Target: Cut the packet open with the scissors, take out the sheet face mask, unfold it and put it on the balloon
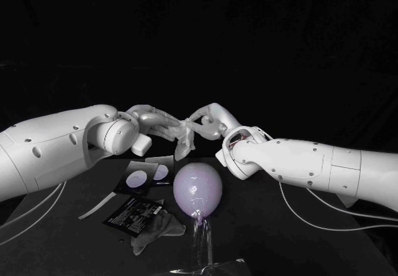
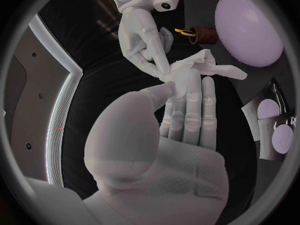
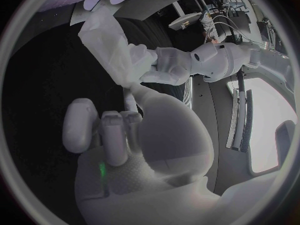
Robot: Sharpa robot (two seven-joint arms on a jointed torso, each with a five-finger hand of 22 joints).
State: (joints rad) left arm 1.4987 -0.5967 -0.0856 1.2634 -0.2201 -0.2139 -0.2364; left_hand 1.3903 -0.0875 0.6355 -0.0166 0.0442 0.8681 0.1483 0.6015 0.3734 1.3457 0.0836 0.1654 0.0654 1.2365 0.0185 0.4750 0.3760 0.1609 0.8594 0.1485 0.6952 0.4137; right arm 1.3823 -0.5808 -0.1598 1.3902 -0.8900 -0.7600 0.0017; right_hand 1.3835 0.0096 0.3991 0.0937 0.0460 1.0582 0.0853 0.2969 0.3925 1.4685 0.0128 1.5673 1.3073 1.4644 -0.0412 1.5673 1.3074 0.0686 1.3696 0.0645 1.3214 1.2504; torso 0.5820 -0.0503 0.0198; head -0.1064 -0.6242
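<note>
**A:** Which step are you on?

**B:** The unfolding, I judge. The sheet face mask (image 1: 184, 141) is out, and I hold it in the air between my 2 hands, above the far part of the desk (image 1: 274, 230), behind the balloon (image 1: 197, 187). It is not yet spread: it hangs down from my fingers as 1 narrow, bunched strip.

**A:** How are your hands?

**B:** My left hand (image 1: 161, 123) pinches the top of the mask between the thumb and the long fingers, which lie nearly straight. My right hand (image 1: 211, 118) holds the same upper part from the other side, fingers curled to it. The 2 hands are almost touching, both raised, with the forearms coming in from the left and right edges of the desk.

**A:** And the other things?

**B:** The balloon stands on its stand near the middle of the desk, toward the near edge. The packet (image 1: 133, 215) lies flat beside it, toward the left edge.

**A:** What does the next move need?

**B:** I think I must find 2 separate edges of the sheet and draw my hands apart slowly. The sheet looks thin and it may stick to itself or tear. Only then can I lower it on the balloon.
</note>
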